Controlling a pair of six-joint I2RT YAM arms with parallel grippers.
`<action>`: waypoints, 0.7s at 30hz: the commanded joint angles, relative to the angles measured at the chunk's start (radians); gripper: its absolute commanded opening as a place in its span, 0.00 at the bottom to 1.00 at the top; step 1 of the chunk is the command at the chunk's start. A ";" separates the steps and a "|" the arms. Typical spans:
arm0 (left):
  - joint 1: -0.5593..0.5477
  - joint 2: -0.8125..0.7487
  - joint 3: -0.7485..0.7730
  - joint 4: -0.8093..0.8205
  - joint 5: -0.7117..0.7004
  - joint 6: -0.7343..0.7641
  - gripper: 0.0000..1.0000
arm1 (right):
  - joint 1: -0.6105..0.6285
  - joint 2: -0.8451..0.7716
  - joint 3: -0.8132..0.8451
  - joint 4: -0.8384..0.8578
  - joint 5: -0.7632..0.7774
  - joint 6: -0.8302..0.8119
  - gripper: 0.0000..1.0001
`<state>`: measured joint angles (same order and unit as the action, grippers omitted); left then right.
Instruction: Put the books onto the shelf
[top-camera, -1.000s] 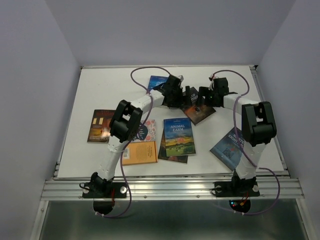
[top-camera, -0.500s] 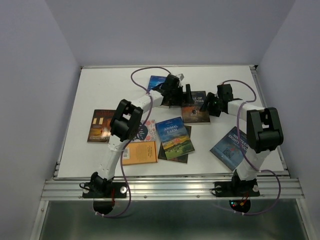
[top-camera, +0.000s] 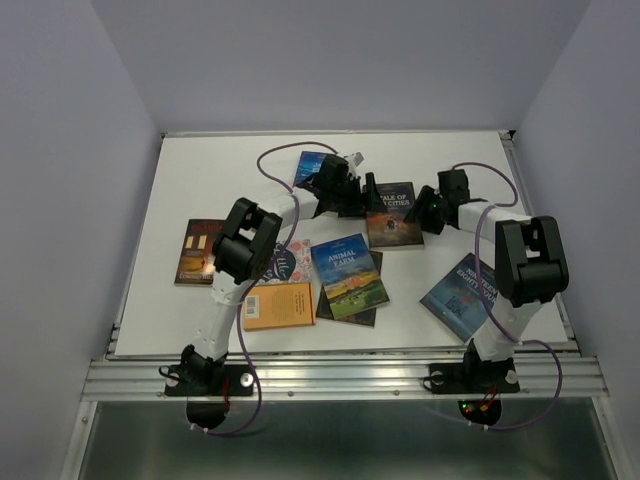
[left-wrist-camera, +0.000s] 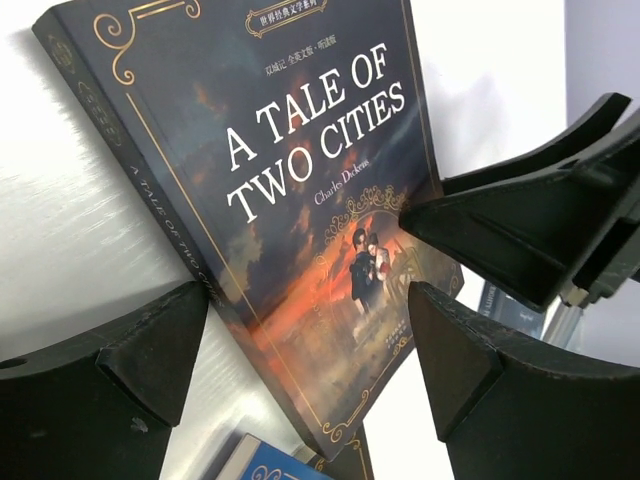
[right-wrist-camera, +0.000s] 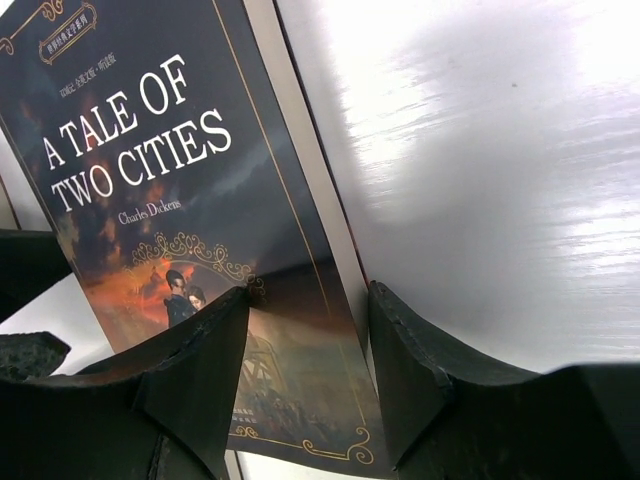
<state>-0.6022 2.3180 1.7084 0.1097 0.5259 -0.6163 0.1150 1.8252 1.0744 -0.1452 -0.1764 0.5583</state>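
Across the bench (top-camera: 200, 180): the books (top-camera: 280, 305) are lying flat and scattered, mostly toward the near half, with one blue cover toward the far edge and another near the right edge; no shelf is showing in any view.
Left arm (top-camera: 245, 250): reaching from the near edge to the far middle, ending at the left side of A Tale of Two Cities (top-camera: 392, 213).
Right arm (top-camera: 520, 262): bending in from the right. A second ago it was crowding the left arm over that book, and now it is sitting back at the book's right edge.
A Tale of Two Cities: lying flat at the far middle, between both grippers. It was lying skewed a second ago and is now sitting squarer to the bench edges.
Animal Farm (top-camera: 349, 277): lying near the middle, turned slightly since a second ago.
Left gripper (left-wrist-camera: 305, 300): standing wide apart, holding nothing, with the book's corner lying between its fingers.
Right gripper (right-wrist-camera: 308, 300): narrowing but still partly apart, straddling the book's page edge with one finger over the cover and one over bare bench; apparently not clamping yet.
Meaning for the task: the book is looking lined up for an edge pick, and shelving is hardly beginning.
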 joint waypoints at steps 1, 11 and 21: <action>-0.091 -0.114 -0.003 0.220 0.296 -0.103 0.90 | 0.032 0.026 -0.056 0.016 -0.110 0.052 0.55; -0.094 -0.115 -0.030 0.320 0.295 -0.141 0.86 | 0.032 -0.015 -0.109 0.111 -0.190 0.075 0.51; -0.116 -0.036 -0.009 0.324 0.289 -0.125 0.82 | 0.032 -0.014 -0.154 0.225 -0.311 0.104 0.50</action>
<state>-0.5999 2.2868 1.6630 0.3439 0.5785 -0.6819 0.0822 1.7748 0.9546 0.0021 -0.2283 0.5884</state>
